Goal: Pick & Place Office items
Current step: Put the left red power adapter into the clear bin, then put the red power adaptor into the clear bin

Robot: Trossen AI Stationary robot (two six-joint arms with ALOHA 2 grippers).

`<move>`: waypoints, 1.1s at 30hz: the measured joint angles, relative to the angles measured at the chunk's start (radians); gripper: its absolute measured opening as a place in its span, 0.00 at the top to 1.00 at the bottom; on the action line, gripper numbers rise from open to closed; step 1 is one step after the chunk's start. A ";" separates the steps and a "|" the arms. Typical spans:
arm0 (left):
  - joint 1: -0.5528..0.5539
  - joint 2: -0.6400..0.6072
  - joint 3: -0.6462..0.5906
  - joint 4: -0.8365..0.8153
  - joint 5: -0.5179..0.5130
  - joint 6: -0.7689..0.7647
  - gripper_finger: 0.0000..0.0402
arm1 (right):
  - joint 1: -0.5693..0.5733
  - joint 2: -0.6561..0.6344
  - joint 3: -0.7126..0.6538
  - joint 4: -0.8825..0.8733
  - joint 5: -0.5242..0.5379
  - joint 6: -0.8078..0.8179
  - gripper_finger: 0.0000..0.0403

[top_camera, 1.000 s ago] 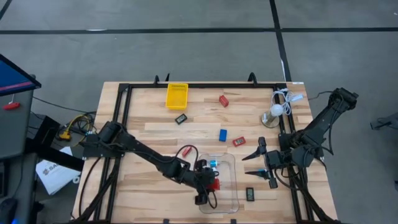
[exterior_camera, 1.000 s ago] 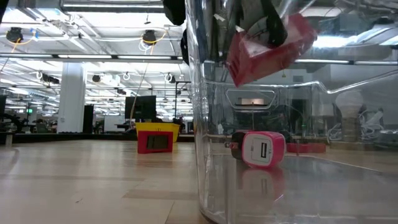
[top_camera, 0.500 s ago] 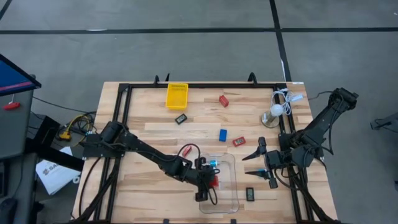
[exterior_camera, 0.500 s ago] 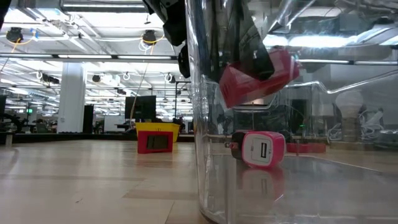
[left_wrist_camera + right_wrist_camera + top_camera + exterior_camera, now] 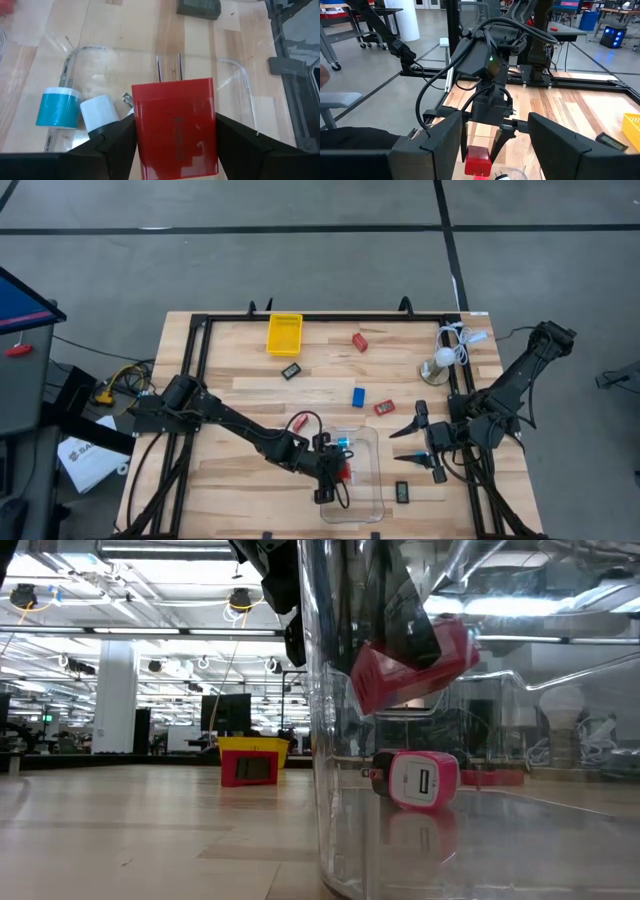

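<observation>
My left gripper point(image 5: 340, 473) is opening around a red block and hangs over the left part of the clear plastic bin point(image 5: 378, 502). On the bin's floor lie a cyan-and-white bit point(image 5: 57, 107), a white plug piece point(image 5: 98, 114) and, in the low view, a pinkish plug point(image 5: 420, 780). My right gripper point(image 5: 413, 446) waits open to the right of the bin, with nothing between its fingers. My left gripper holds the red block by its two side faces point(image 5: 141, 135) between its two fingers. The fingers slant down from the table's left side. The block point(image 5: 410, 665) hangs tilted, clear of the bin's floor.
Loose on the wood lie red blocks point(image 5: 360, 341) point(image 5: 384, 408) point(image 5: 298, 422), a blue block point(image 5: 358, 396) and black rectangles point(image 5: 291, 370) point(image 5: 402, 492). A yellow tray point(image 5: 284, 333) stands at the far edge, and a white lamp with a coiled cable point(image 5: 442, 358) at the far right.
My left gripper has sunk a little with the red block into the bin; the block has tipped slightly and has then stayed still, clear of the floor.
</observation>
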 joint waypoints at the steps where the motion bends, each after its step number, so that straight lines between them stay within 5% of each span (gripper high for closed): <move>1: 0.000 0.000 0.000 0.000 0.000 -0.002 0.41 | 0.000 0.000 0.000 0.000 0.000 0.000 0.45; 21: -0.008 -0.017 -0.001 0.032 -0.014 0.024 0.40 | 0.000 0.000 0.000 -0.029 0.000 0.023 0.45; 25: -0.032 -0.063 0.000 0.042 -0.124 0.089 0.40 | 0.000 0.000 0.000 -0.033 0.000 0.026 0.45; 33: -0.068 -0.209 0.000 -0.227 -0.456 0.045 0.40 | 0.024 0.000 0.000 -0.027 0.004 0.025 0.45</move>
